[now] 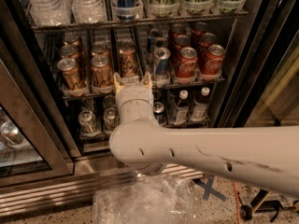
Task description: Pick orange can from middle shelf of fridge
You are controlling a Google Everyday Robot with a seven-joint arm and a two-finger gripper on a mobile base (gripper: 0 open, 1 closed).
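Note:
Several copper-orange cans stand in three lanes at the left of the middle shelf [140,87] of the fridge [243,55]. The front ones are a left orange can [72,73], a second [100,71] and a third [127,59]. My gripper [132,80] is open. Its two cream fingertips [117,81] point into the fridge at the shelf's front edge, just below and in front of the third orange can, one to each side of its lane. It holds nothing. My white arm covers the lower middle of the view.
A blue-and-silver can [161,62] and red cola cans [186,62] stand right of the orange cans. Small dark cans [87,121] and bottles [180,106] fill the rack below. Clear cups and green cans sit above. The open glass door [18,139] stands at right. Crumpled clear plastic [145,202] lies on the floor.

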